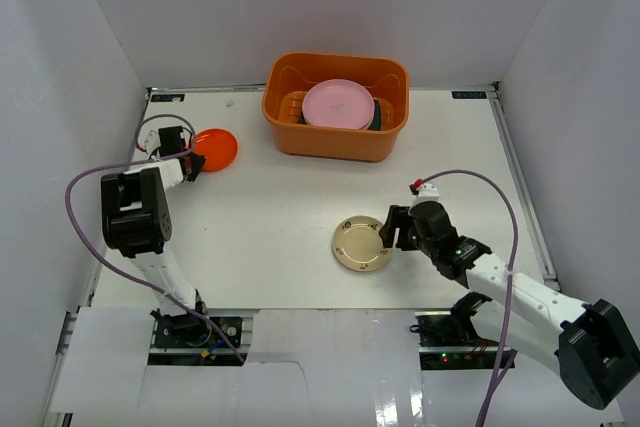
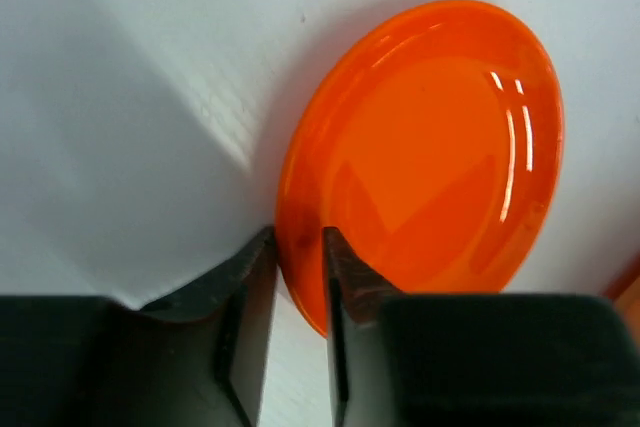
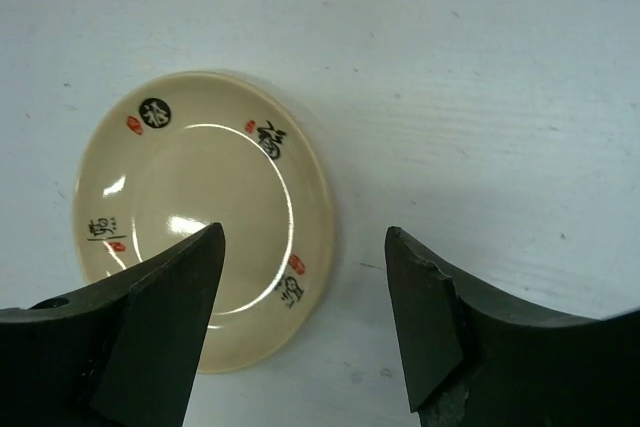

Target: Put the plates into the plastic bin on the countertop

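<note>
Left of the plastic bin [image 1: 335,142], the left gripper [image 2: 298,237] has its jaws narrow around the rim of the orange-red plate [image 2: 430,147]. A firm pinch cannot be told, so the glossy rim may slip out at lifting. In front of the bin, the right gripper [image 3: 302,235] stands spread wide over the edge of the small beige patterned plate [image 3: 200,187], and one finger could push it away. Two plates lie outside the bin; inside, one pink plate [image 1: 338,104] covers at least two more.

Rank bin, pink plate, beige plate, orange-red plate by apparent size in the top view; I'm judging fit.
1. plastic bin
2. pink plate
3. beige patterned plate
4. orange-red plate, unsure: farther off, rim inside the left tool.
</note>
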Motion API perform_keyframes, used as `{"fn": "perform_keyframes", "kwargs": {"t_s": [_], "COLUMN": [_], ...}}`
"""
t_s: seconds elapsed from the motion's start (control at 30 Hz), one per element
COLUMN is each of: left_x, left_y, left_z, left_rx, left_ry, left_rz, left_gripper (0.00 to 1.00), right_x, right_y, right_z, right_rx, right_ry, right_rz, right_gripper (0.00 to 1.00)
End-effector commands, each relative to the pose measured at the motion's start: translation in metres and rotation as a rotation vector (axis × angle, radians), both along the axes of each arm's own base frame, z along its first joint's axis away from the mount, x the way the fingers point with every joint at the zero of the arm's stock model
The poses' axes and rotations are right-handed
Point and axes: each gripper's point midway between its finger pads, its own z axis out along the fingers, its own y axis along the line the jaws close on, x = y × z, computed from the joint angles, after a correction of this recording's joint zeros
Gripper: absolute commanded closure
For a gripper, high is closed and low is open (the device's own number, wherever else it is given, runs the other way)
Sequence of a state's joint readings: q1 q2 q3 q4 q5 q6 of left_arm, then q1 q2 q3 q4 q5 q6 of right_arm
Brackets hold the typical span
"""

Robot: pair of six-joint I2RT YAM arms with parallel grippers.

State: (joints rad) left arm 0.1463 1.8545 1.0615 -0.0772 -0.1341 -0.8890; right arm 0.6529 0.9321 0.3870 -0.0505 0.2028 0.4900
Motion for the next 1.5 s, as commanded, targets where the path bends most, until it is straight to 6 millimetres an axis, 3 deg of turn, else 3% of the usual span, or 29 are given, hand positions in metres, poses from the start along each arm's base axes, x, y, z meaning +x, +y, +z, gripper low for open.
{"fn": "perform_keyframes", "kwargs": {"t_s": [0.0,0.03,0.07,0.1,0.2,0.3,0.33,0.43,0.47,0.53,0.6,0.7,0.73,0.77,0.8,0.83,0.87,0.9,0.97,1.0,1.1,1.13,1.3,1.37,1.4,1.47], "left_x": [-0.002,-0.002,-0.003,-0.001,0.002,0.004,0.004,-0.009,-0.013,-0.020,-0.027,-0.027,-0.027,-0.023,-0.014,-0.008,0.000,0.016,0.031,0.049,0.068,0.085,0.123,0.131,0.132,0.134], "left_y": [-0.001,0.000,0.000,-0.001,0.000,-0.011,-0.019,-0.039,-0.043,-0.060,-0.074,-0.112,-0.146,-0.159,-0.186,-0.199,-0.210,-0.232,-0.254,-0.273,-0.299,-0.308,-0.322,-0.329,-0.330,-0.332], "left_z": [-0.023,-0.025,-0.026,-0.025,-0.013,0.021,0.052,0.093,0.132,0.169,0.221,0.274,0.281,0.287,0.296,0.298,0.299,0.301,0.291,0.285,0.261,0.250,0.224,0.224,0.226,0.240], "left_rx": [-0.031,-0.038,-0.041,-0.041,-0.030,-0.053,-0.074,-0.130,-0.122,-0.120,-0.083,-0.040,-0.048,-0.042,-0.039,-0.034,-0.027,-0.025,-0.023,-0.017,-0.031,-0.035,-0.041,-0.049,-0.048,-0.050], "left_ry": [0.044,0.048,0.052,0.049,0.025,-0.057,-0.131,-0.263,-0.378,-0.463,-0.579,-0.688,-0.697,-0.703,-0.714,-0.714,-0.710,-0.706,-0.664,-0.647,-0.581,-0.559,-0.500,-0.515,-0.522,-0.555], "left_rz": [-0.024,-0.026,-0.027,-0.031,-0.056,-0.103,-0.133,-0.183,-0.202,-0.261,-0.324,-0.431,-0.510,-0.541,-0.607,-0.636,-0.658,-0.701,-0.753,-0.781,-0.836,-0.843,-0.858,-0.875,-0.879,-0.885], "left_gripper": [0.68,0.78,0.96,1.00,1.00,1.00,1.00,1.00,1.00,1.00,1.00,1.00,1.00,1.00,1.00,1.00,1.00,1.00,1.00,1.00,1.00,1.00,0.96,0.75,0.47,0.22], "right_x": [-0.004,-0.006,-0.008,-0.010,-0.017,-0.028,-0.028,-0.030,-0.032,-0.034,-0.032,-0.023,-0.019,-0.014,-0.009,-0.006,0.001,0.003,0.009,0.014,0.024,0.025,0.033,0.042,0.046,0.063], "right_y": [-0.023,-0.026,-0.027,-0.025,-0.003,0.018,0.025,0.026,0.026,0.024,0.025,0.027,0.028,0.029,0.028,0.028,0.030,0.026,0.023,0.022,0.016,0.016,0.007,-0.002,-0.004,-0.007], "right_z": [-0.011,-0.015,-0.020,-0.028,-0.038,-0.043,-0.041,-0.052,-0.057,-0.059,-0.050,-0.017,-0.005,0.018,0.030,0.043,0.069,0.077,0.099,0.116,0.150,0.157,0.200,0.209,0.227,0.236], "right_rx": [0.000,0.002,0.006,0.008,0.082,0.161,0.201,0.213,0.212,0.212,0.217,0.239,0.242,0.242,0.236,0.234,0.245,0.220,0.215,0.206,0.196,0.191,0.164,0.140,0.152,0.141], "right_ry": [0.024,0.033,0.048,0.072,0.130,0.197,0.202,0.237,0.259,0.266,0.231,0.118,0.082,0.021,-0.015,-0.049,-0.108,-0.130,-0.185,-0.227,-0.304,-0.321,-0.389,-0.416,-0.449,-0.457], "right_rz": [-0.121,-0.128,-0.126,-0.108,-0.022,0.060,0.074,0.065,0.054,0.049,0.068,0.104,0.109,0.129,0.129,0.137,0.141,0.139,0.130,0.125,0.095,0.100,0.066,0.013,-0.004,-0.049], "right_gripper": [0.29,0.29,0.30,0.31,0.34,0.37,0.40,0.59,0.72,0.87,0.92,0.92,0.92,0.92,0.92,0.92,0.92,0.92,0.92,0.92,0.92,0.92,0.92,0.92,0.92,0.92]}}
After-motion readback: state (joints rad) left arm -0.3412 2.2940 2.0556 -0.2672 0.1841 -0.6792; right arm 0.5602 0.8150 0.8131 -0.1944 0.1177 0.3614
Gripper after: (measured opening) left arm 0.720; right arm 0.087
